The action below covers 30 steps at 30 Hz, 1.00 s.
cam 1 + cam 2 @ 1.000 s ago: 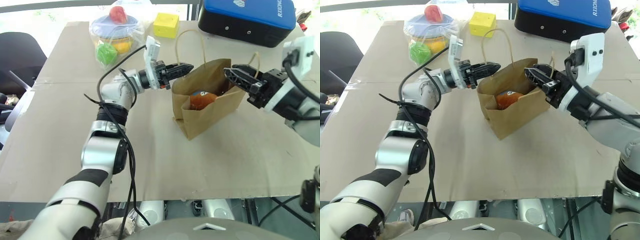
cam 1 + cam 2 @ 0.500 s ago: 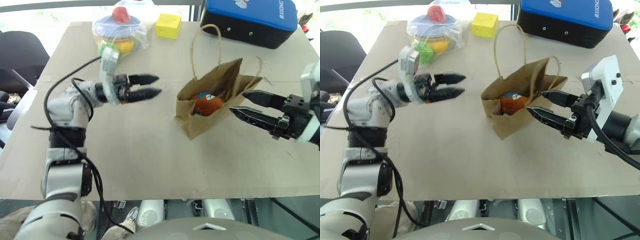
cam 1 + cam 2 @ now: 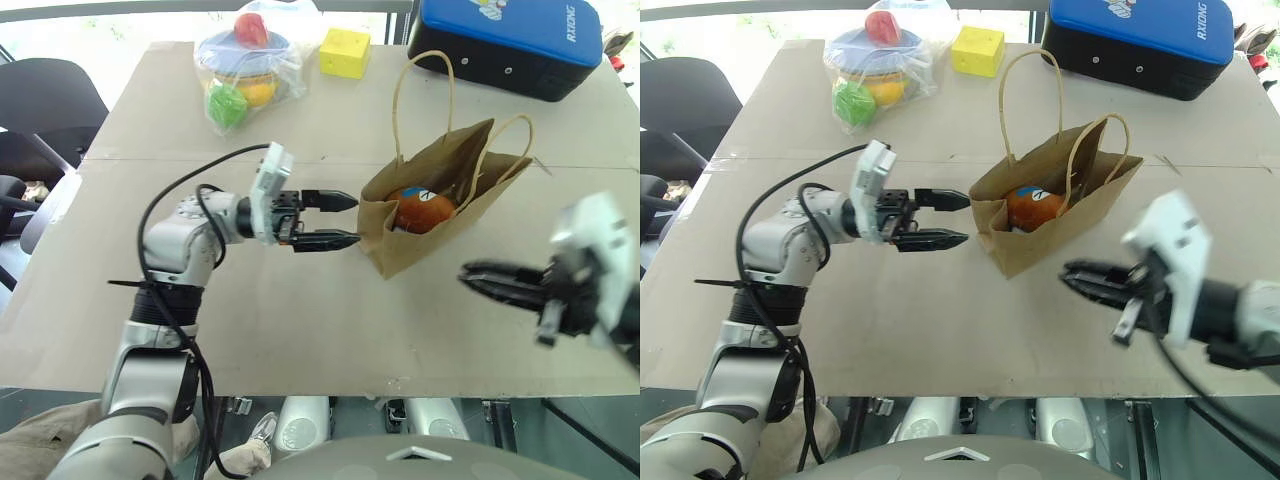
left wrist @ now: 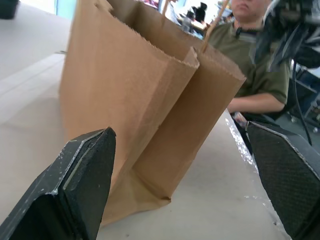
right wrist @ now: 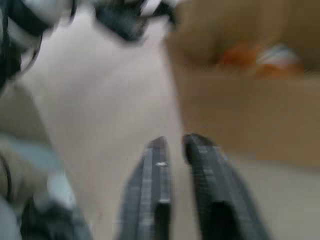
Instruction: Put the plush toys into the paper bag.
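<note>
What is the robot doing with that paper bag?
It is packing soft toys into the paper bag, which stands upright on the table. An orange toy is already lying inside. The left gripper hovers beside the bag with its fingers open and empty. The right gripper hangs in front of the bag, fingers nearly shut, holding nothing. A yellow block, a bag of plastic toys and a blue case sit at the back.
</note>
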Tool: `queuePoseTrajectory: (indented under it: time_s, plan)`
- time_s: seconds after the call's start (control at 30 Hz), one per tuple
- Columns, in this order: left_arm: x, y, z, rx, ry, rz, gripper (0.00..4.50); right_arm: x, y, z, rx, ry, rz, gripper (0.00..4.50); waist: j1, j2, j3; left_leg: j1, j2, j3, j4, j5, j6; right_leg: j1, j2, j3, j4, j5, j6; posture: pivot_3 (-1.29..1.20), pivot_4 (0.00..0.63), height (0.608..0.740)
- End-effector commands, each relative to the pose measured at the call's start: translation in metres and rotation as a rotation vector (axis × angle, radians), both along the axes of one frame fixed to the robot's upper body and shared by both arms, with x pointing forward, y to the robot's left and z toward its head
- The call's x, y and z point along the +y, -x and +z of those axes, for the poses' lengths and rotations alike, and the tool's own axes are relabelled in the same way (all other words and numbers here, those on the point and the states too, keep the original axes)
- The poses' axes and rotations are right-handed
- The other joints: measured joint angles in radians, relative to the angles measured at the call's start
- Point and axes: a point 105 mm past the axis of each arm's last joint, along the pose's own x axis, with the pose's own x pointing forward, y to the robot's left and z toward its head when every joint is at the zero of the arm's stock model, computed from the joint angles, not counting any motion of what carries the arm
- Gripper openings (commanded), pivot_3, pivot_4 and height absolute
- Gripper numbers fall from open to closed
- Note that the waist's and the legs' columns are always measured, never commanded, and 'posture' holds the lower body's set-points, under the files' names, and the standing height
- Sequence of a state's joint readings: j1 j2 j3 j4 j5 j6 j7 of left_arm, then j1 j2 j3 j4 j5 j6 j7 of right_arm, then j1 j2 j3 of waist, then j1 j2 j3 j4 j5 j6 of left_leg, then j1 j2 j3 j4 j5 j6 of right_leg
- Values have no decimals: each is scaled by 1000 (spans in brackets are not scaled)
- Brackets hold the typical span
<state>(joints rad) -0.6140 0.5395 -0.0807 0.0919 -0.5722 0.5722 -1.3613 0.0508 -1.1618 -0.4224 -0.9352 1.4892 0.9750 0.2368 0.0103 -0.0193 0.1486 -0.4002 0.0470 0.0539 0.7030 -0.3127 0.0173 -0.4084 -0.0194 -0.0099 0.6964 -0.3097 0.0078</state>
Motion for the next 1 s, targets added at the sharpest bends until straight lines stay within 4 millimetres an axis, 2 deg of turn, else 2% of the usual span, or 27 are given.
queuePoseTrajectory:
  time_s: [0.03, 0.13, 0.23, 0.47, 0.53, 0.77, 1.0]
  plan:
    - [-10, 0, 3, -75, -29, -24, 4500, 7, -33, -20, -102, 19, -32, 49, -6, -2, -1, 0, 0, 0, 0, 0, 0, 0, 1, 1, 0, 0, 0, 0, 150, 729]
    - [-16, 5, -1, -100, -56, -46, 4500, 17, -60, -35, -175, 60, -41, 49, -10, -1, -1, 1, -4, -5, 0, 0, 0, 0, 2, 2, 0, 0, 0, 0, 150, 729]
    - [-22, 6, -6, -158, -78, -7, 4500, 35, -92, -33, -249, -21, -62, 49, -23, -1, 0, 1, -5, -8, 0, 0, 0, -1, 2, 3, 0, 0, 0, 0, 150, 729]
    - [-31, -4, -2, -211, -42, 139, 4500, 49, -94, -42, -240, -37, 12, 49, -10, -1, 0, -1, -5, -9, 0, 0, 0, -2, -1, 3, 0, 0, 0, 0, 150, 729]
    - [-34, -13, -1, -229, -30, 234, 4500, 52, -95, -43, -237, -48, 19, 49, -11, -1, 0, -1, -6, -9, 0, 0, 0, -2, -1, 3, 1, 0, 0, 0, 150, 729]
    - [-51, -29, 5, -295, 11, 469, 4500, 57, -107, -53, -217, -86, -7, 49, -11, -1, -1, 0, -6, -9, 1, 0, 0, -2, -1, 3, 2, 1, 1, 0, 150, 729]
    - [-61, -39, 12, -361, 53, 641, 4500, 65, -106, -58, -212, -105, -10, 49, -11, -1, -1, 0, -6, -8, 1, 0, 0, -2, -1, 3, 3, 1, 1, 0, 150, 729]
